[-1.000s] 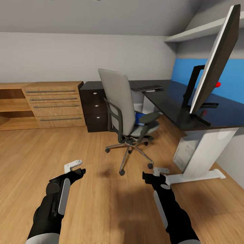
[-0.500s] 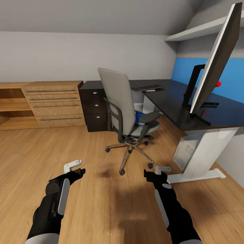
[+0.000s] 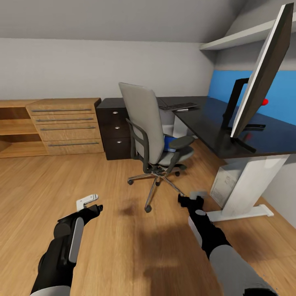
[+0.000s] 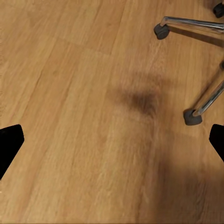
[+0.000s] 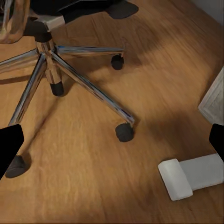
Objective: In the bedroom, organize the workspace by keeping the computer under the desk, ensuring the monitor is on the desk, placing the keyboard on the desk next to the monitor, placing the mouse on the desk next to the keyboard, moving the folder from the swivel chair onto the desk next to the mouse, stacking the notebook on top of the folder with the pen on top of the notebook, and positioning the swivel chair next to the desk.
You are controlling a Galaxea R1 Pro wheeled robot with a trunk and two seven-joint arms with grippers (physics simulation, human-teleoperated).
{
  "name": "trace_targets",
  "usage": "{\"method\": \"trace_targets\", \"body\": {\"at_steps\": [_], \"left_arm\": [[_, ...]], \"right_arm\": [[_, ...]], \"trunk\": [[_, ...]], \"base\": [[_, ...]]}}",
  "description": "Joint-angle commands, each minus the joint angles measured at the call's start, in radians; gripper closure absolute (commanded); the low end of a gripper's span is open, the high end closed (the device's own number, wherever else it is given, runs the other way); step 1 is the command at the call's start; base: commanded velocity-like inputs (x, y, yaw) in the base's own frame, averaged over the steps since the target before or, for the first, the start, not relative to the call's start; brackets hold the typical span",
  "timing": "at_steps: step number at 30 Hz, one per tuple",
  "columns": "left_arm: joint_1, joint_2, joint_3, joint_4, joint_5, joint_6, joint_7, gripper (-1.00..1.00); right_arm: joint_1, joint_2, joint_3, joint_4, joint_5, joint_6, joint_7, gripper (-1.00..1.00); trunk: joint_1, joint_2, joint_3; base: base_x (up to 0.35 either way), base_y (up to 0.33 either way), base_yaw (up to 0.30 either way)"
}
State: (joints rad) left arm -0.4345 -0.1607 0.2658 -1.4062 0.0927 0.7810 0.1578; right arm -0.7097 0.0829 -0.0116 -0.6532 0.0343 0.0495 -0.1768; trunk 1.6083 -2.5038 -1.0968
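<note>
The swivel chair (image 3: 144,123) stands on the floor, its grey back toward me, just left of the desk (image 3: 205,121). A strip of the blue folder (image 3: 167,143) shows on its seat. On the glossy black desk top the monitor (image 3: 263,70) stands near the right end, and the keyboard (image 3: 179,106) lies at the far corner. The computer (image 3: 224,187) sits under the desk. My left gripper (image 3: 90,203) is open over bare floor. My right gripper (image 3: 196,196) is open just short of the chair's star base (image 5: 51,60).
A black drawer unit (image 3: 115,131) closes the desk's left end, with a light wooden dresser (image 3: 65,125) beside it. The desk's white foot (image 5: 191,175) lies on the floor by my right gripper. One chair caster (image 4: 192,116) is near my left gripper.
My right arm has reached forward toward the chair's base and the desk foot. The left arm, the chair and the camera have stayed put.
</note>
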Motion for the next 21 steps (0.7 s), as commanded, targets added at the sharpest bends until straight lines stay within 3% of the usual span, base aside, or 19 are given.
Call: {"method": "trace_targets", "body": {"at_steps": [1,3,4,8,11,15,16,21], "left_arm": [[0.005,-0.001,0.001,-0.008,0.01,0.004,0.007,-1.0],[0.015,-0.001,0.0,-0.025,0.01,0.005,0.006,-1.0],[0.026,-0.002,0.0,-0.044,0.011,0.005,0.006,-1.0],[0.052,-0.004,-0.001,-0.089,0.011,0.007,-0.002,-1.0],[0.071,-0.004,-0.002,-0.118,0.012,0.008,-0.019,-1.0],[0.119,-0.005,-0.002,-0.168,0.012,0.008,-0.112,-1.0],[0.138,-0.005,-0.002,-0.181,0.012,0.008,-0.183,-1.0],[0.151,-0.006,-0.002,-0.186,0.012,0.008,-0.236,-1.0]], "right_arm": [[-0.036,-0.004,-0.002,0.066,0.003,-0.027,-0.006,-1.0],[-0.107,-0.011,-0.002,0.192,0.002,-0.089,-0.012,-1.0],[-0.174,-0.015,-0.003,0.299,0.002,-0.154,-0.016,-1.0],[-0.287,-0.022,-0.004,0.445,0.002,-0.277,-0.024,-1.0],[-0.316,-0.026,-0.005,0.483,0.002,-0.312,-0.025,-1.0],[-0.338,-0.048,-0.007,0.532,-0.001,-0.341,-0.027,-1.0],[-0.342,-0.057,-0.014,0.549,-0.007,-0.347,-0.027,-1.0],[-0.343,-0.064,-0.029,0.563,-0.041,-0.352,-0.026,-1.0]], "trunk": [[0.0,0.0,-0.001],[0.0,0.0,-0.001],[0.0,0.0,-0.001],[0.0,0.0,-0.001],[0.0,0.0,-0.001],[0.0,0.0,-0.001],[0.0,0.0,-0.001],[0.0,0.0,-0.001]], "base": [[0.0,0.0,0.0],[0.0,0.0,0.0],[0.0,0.0,0.0],[0.0,0.0,0.0],[0.0,0.0,0.0],[0.0,0.0,0.0],[0.0,0.0,0.0],[0.088,0.0,0.0]]}}
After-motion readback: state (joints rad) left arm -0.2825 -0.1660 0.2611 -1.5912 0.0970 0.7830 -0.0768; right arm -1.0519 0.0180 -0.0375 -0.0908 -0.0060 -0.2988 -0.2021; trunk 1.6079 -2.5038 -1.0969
